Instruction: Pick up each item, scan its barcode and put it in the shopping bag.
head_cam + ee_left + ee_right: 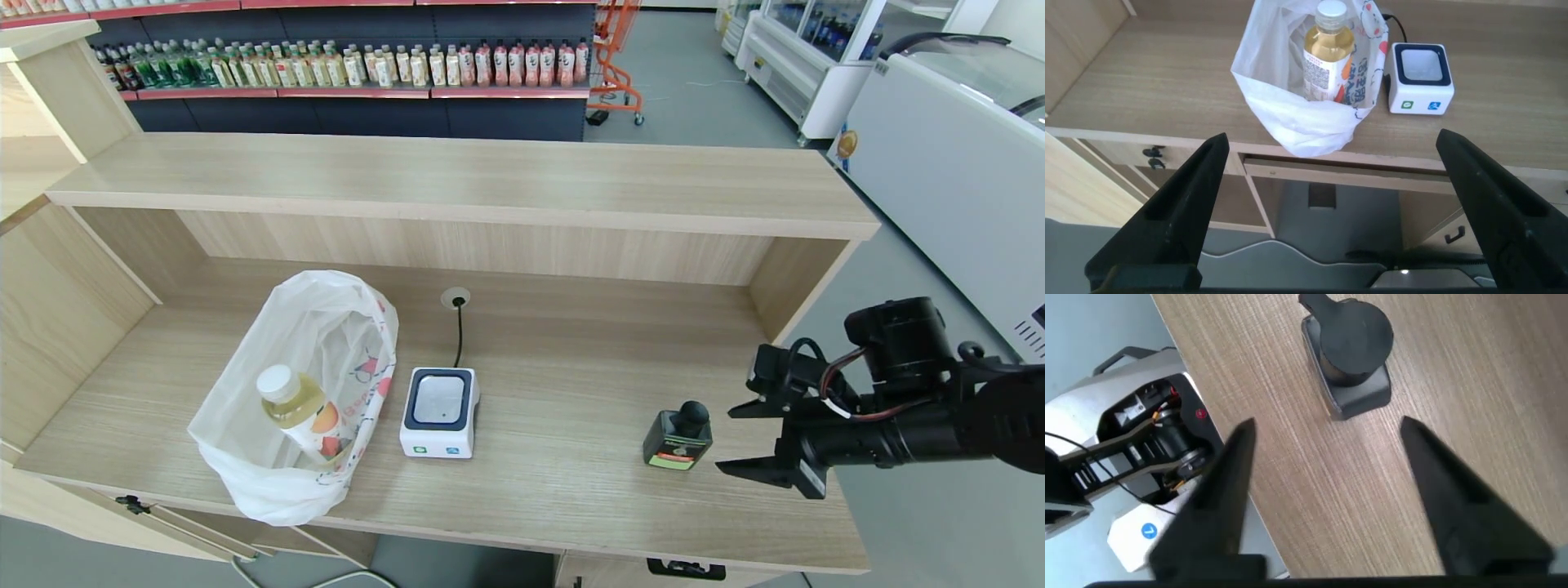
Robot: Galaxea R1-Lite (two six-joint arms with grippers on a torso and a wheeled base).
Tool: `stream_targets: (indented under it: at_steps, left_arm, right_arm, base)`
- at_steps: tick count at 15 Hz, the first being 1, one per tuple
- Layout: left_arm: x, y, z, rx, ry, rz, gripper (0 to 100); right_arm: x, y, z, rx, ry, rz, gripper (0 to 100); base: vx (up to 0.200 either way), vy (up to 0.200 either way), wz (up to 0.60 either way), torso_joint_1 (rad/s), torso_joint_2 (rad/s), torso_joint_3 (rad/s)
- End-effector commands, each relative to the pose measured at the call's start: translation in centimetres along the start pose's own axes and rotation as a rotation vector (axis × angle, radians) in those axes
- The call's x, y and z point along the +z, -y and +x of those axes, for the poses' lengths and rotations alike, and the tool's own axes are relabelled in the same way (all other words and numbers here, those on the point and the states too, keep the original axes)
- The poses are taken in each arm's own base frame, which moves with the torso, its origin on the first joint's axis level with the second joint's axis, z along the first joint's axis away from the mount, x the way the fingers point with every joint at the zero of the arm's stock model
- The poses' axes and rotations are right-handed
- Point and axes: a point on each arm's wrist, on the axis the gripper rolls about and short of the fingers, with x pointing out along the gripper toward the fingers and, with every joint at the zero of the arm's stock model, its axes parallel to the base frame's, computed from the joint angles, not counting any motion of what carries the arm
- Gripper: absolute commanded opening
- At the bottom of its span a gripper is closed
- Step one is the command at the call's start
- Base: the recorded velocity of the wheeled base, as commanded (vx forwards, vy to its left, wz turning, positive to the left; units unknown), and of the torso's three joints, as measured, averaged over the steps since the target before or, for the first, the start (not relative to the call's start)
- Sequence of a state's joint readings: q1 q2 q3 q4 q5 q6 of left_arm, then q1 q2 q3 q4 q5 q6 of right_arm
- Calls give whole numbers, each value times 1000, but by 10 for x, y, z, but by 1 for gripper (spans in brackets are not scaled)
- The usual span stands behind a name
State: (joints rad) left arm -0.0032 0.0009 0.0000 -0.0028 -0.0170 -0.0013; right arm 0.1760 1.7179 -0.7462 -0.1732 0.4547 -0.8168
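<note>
A small dark bottle (678, 437) with a black cap and a green-red label stands on the wooden counter (571, 392) at the right; from the right wrist it shows from above as a dark bottle (1351, 355). My right gripper (739, 437) hangs open just right of it, with the fingers (1221, 498) apart and empty. A white shopping bag (302, 392) stands at the left and holds a juice bottle (298, 412) with a white cap. The white barcode scanner (439, 411) sits beside the bag. My left gripper (1331, 204) is open above the counter's front edge, facing the bag (1298, 114).
A raised wooden ledge (457, 184) backs the counter and side walls close it in left and right. The scanner's black cable (459, 327) runs to a hole in the counter. Shelves of drinks (351, 65) and white freezers (947, 155) stand beyond.
</note>
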Motion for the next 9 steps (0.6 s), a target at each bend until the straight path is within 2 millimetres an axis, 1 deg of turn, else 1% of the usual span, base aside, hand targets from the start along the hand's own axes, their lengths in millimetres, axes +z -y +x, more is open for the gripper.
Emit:
stream_targets:
  at_steps: [1, 4, 6, 7, 8, 9]
  left_arm:
    - [0, 0, 0, 0, 0, 0, 100]
    - [0, 0, 0, 0, 0, 0, 100]
    - [0, 0, 0, 0, 0, 0, 100]
    - [0, 0, 0, 0, 0, 0, 100]
    - [0, 0, 0, 0, 0, 0, 100]
    - [0, 0, 0, 0, 0, 0, 100]
  right_arm:
    - [2, 2, -8, -29, 15, -9, 100]
    - [-6, 6, 17, 22, -19, -8, 100]
    - [-6, 5, 35, 43, -5, -28, 100]
    - [-7, 6, 40, 42, 3, -36, 100]
    - [-5, 5, 54, 45, 24, -56, 100]
    - [-4, 6, 61, 53, 26, -62, 100]
  base:
    - [0, 0, 0, 0, 0, 0]
    - [0, 0, 0, 0, 0, 0]
    - [0, 0, 0, 0, 0, 0]
    - [0, 0, 0, 0, 0, 0]
    - [0, 0, 0, 0, 0, 0]
    - [0, 0, 0, 0, 0, 0]
